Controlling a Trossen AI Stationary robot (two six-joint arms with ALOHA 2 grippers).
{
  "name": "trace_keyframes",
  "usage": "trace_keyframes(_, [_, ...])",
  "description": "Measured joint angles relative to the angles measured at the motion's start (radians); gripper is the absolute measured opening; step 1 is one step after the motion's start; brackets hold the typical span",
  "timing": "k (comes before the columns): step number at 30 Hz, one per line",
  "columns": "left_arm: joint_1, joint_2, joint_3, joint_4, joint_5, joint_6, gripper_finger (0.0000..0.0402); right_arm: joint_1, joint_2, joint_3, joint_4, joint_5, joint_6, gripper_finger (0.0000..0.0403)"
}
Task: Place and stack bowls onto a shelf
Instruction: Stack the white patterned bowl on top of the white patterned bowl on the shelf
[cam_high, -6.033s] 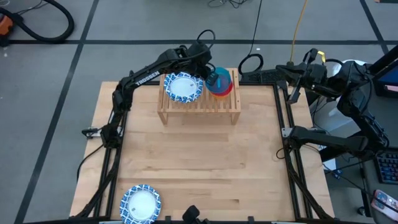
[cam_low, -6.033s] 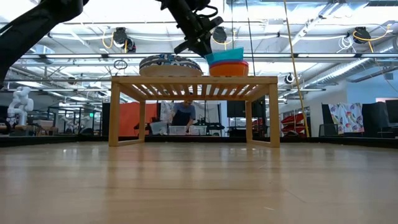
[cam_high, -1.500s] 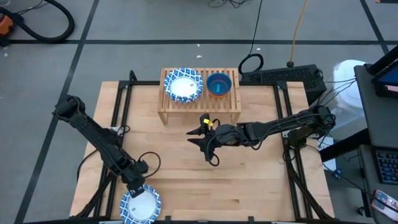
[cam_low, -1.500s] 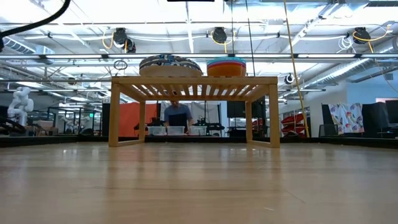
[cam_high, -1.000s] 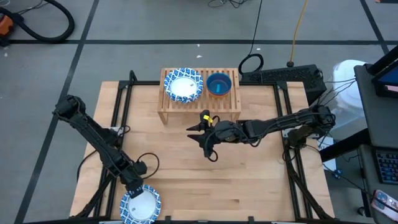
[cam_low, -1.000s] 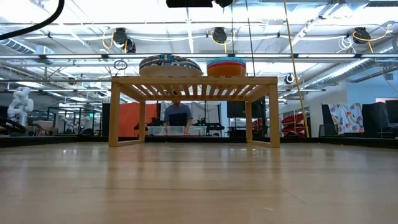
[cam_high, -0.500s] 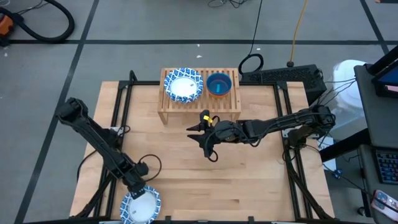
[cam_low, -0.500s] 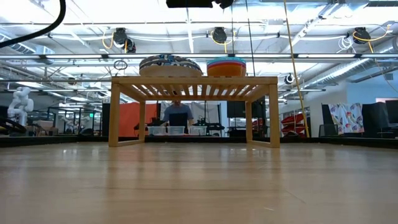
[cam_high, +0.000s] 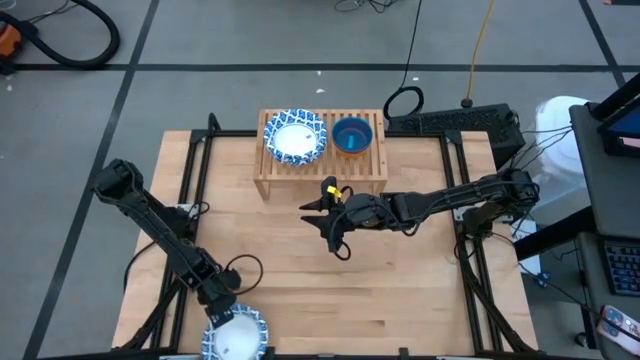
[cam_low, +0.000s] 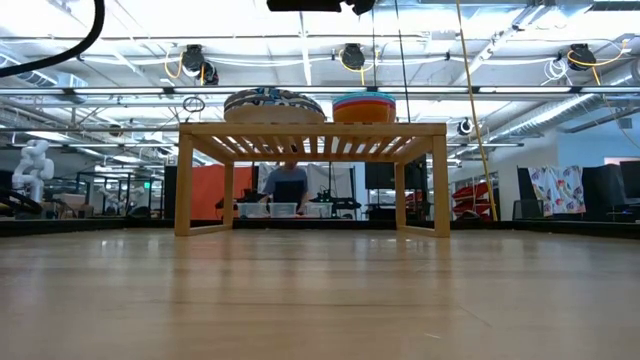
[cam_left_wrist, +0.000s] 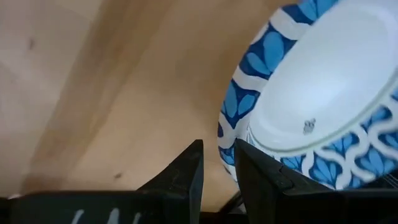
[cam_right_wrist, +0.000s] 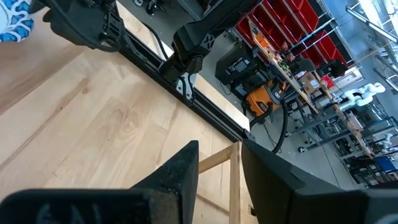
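Observation:
A blue-patterned bowl (cam_high: 240, 340) with a white centre sits at the table's near left corner, partly cut off by the picture edge. My left gripper (cam_high: 224, 310) is at its far left rim, still part open. The light wood shelf (cam_high: 320, 172) stands at the far middle. On its slats rest a stack of blue-patterned bowls (cam_high: 295, 137) and a stack of plain bowls with the teal one on top (cam_high: 352, 136). The low view shows both stacks (cam_low: 273, 102) (cam_low: 364, 105) on the shelf (cam_low: 310, 128). My right gripper (cam_high: 322, 228) hangs open over the table's middle, holding nothing. My left gripper (cam_left_wrist: 219, 149) has the bowl's patterned rim (cam_left_wrist: 231, 134) between its two fingers, not yet pinched. The fingers come from above, slanting down from the far left. Whether the bowl is lifted or still rests on the table I cannot tell.
Black frame rails (cam_high: 190, 230) (cam_high: 462, 230) run along the table's left and right sides. A black cable loop (cam_high: 403, 101) lies beyond the shelf. A person (cam_low: 287, 185) sits in the room behind the shelf. Bare wood (cam_high: 400, 300) lies between the shelf and the near edge.
My left gripper has moved toward the near edge and to the left, down onto the bowl. In the last half second the bowl has shifted a little toward the right and the near edge.

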Motion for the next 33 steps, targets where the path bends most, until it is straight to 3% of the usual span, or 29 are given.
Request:
trace_keyframes(13, [0.0,0.0,0.0,0.145,0.001,-0.058,0.0095,-0.002,0.0,0.0,0.014,0.0,-0.003,0.0114])
trace_keyframes(33, [-0.001,-0.001,0.0,0.087,-0.004,-0.114,0.0095,-0.002,0.0,0.0,0.014,0.003,-0.011,0.0114])
